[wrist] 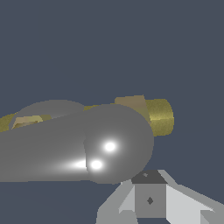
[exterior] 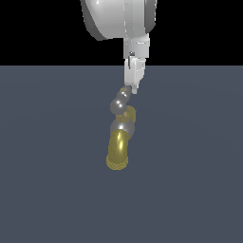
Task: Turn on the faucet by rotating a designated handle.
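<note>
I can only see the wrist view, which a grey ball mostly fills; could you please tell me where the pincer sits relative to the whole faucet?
Observer: In the exterior view the pincer tip appears to touch the end of the handle nearest the top of the picture.
Operator: Thank you. Where does the spout run?
Observer: The faucet has its yellow spout running down the picture, away from the pincer, below the handle.
Operator: And where does the arm come from?
Observer: The white arm comes down from the top of the exterior view, almost straight above the handle.
</note>
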Tool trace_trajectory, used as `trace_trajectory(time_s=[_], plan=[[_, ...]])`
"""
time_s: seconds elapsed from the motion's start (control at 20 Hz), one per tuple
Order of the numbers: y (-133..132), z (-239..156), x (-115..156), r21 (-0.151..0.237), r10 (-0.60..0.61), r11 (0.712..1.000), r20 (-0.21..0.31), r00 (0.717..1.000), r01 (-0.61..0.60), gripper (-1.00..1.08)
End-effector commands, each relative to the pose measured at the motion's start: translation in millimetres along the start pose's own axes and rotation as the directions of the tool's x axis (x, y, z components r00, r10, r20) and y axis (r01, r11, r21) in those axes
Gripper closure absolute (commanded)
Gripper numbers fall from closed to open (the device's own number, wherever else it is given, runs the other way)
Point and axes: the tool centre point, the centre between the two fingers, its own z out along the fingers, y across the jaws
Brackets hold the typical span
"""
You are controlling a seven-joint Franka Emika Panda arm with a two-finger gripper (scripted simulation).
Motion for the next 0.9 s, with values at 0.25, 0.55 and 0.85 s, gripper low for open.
trace_trajectory(time_s=[0.25, 0.55, 0.85], plan=[[-26.5, -1.7, 51.3, 0.004, -0.038, 0.999, -0.013, 0.999, 0.038, 1.08], [-48.1, -3.3, 87.3, 0.005, -0.058, 0.998, -0.02, 0.998, 0.058, 1.08], [-67.8, -5.0, 119.0, 0.005, -0.076, 0.997, -0.027, 0.997, 0.076, 1.08]])
